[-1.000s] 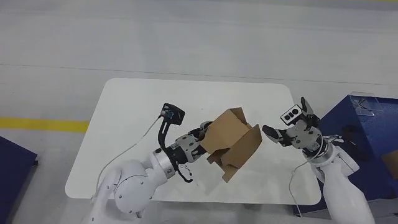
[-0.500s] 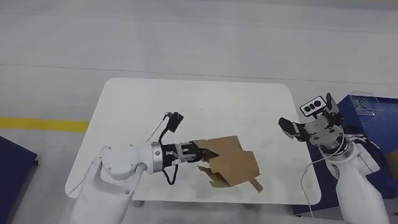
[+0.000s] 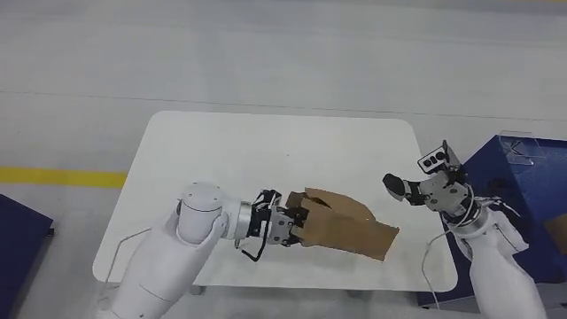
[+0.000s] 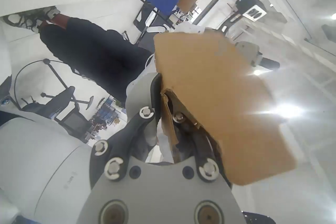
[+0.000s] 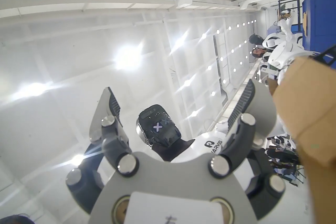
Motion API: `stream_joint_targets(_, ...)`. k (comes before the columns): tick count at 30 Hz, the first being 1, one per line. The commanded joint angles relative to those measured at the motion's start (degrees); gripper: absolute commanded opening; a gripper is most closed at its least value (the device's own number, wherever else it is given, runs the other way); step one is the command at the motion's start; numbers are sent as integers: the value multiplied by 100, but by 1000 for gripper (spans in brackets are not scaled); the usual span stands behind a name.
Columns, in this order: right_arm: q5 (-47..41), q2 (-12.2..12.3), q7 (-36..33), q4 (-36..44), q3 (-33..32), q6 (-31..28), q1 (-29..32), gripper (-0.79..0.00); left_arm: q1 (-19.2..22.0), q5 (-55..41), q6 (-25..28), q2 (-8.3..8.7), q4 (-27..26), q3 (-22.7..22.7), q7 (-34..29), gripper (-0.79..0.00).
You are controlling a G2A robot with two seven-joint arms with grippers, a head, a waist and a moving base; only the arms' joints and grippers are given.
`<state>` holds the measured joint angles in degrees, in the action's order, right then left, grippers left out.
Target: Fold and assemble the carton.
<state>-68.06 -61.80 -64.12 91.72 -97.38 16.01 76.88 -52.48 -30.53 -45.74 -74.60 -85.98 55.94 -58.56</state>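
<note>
You're looking at the carton (image 3: pixel 345 223) — plain brown cardboard, only partly formed, with loose flaps bunched at one end — lying long and low on its side over the near right part of the white surface (image 3: pixel 221 142). Its flap end sits in the left pincer (image 3: pixel 288 224), whose fingers are clamped on a cardboard edge, and the body stretches from there toward the surface's right side. You can't tell from above whether its underside rests on the surface or hangs just over it.
</note>
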Motion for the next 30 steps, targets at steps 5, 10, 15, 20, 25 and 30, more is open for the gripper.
stream_joint_targets(5,204,44,-254,-199,-115,-29,-143,0,126,-90,483,253,-318,74,-383,-785)
stream_joint_targets(10,581,83,-674,-421,-15,-19,-193,0,11,-123,848,320,-530,160,-577,-785)
stream_joint_targets(15,1008,128,-1381,-521,222,121,-90,0,-45,-284,1049,345,-603,195,-577,-785)
stream_joint_targets(20,1000,134,-1524,-523,441,358,3,0,-38,-309,1109,363,-643,138,-549,-785)
stream_joint_targets(25,933,127,-1424,-353,641,498,80,-80,-27,-373,1111,370,-652,10,-609,-785)
stream_joint_targets(30,1026,127,-1423,-149,864,550,169,-169,25,-314,1120,367,-598,-159,-533,-785)
